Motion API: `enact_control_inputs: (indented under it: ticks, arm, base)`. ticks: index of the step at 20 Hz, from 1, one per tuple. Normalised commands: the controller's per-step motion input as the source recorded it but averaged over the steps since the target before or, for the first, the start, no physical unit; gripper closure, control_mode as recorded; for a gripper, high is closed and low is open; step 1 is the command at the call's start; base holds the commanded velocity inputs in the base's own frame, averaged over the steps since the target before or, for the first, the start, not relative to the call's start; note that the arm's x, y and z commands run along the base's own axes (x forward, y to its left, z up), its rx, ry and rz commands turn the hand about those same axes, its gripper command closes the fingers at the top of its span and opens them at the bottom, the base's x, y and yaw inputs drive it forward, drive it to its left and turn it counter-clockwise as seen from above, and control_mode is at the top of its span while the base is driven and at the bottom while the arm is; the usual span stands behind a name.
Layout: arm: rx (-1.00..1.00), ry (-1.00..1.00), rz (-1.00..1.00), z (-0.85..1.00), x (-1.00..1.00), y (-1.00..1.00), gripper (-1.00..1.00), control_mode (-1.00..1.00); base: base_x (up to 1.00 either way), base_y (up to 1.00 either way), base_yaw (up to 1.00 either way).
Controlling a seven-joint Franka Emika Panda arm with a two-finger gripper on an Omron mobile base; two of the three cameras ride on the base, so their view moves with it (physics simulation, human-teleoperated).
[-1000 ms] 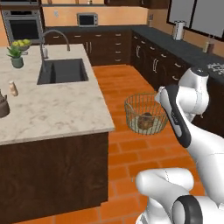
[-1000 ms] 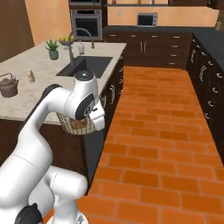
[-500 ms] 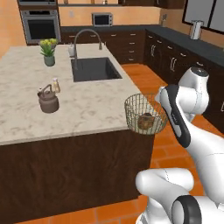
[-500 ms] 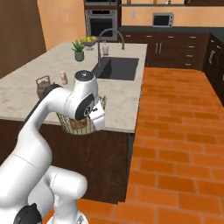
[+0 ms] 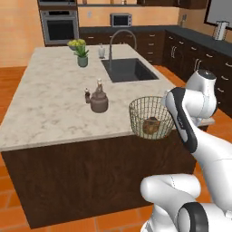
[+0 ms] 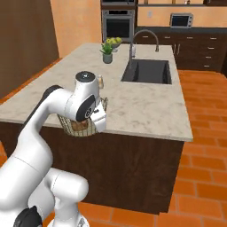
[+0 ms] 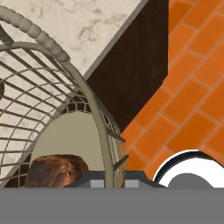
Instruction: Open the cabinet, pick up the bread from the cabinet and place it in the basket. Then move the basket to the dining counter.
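Over the near edge of the dining counter [image 5: 54, 108], the gripper [image 7: 114, 177] was clenched on the rim of the basket [image 5: 151, 117], the bread [image 5: 152, 126] inside; carrying it further inboard before lowering seemed wise, keeping it level and short of the kettle [image 5: 99, 101].

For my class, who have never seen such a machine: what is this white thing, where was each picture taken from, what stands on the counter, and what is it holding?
It is a white robot arm on a driving base, in a simulated kitchen. Two pictures come from cameras on the base, behind the arm to its left and right; the third looks along its hand. On the pale dining counter stand a kettle, a potted plant and a sink. The gripper, shut on the rim, carries the wire basket at the counter's edge, with the bread inside.
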Motion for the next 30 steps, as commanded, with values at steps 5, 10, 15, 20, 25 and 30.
enact_control_inputs:
  ticks: [5,10,15,20,25,30]
  arm:
    - [0.00,0.00,0.00,0.00,0.00,0.00,1.00,1.00]
    - [0.00,0.00,0.00,0.00,0.00,0.00,1.00,1.00]
    - [0.00,0.00,0.00,0.00,0.00,0.00,1.00,1.00]
    - [0.00,0.00,0.00,0.00,0.00,0.00,1.00,1.00]
    - [0.00,0.00,0.00,0.00,0.00,0.00,1.00,1.00]
    - [0.00,0.00,0.00,-0.02,0.19,0.00,1.00,-1.00]
  base:
    - [0.37,1.00,0.00]
    - [0.46,1.00,0.00]
    - [0.55,1.00,0.00]
    - [0.60,0.65,0.03]
    - [0.64,0.08,0.00]
    - [0.52,0.00,0.00]
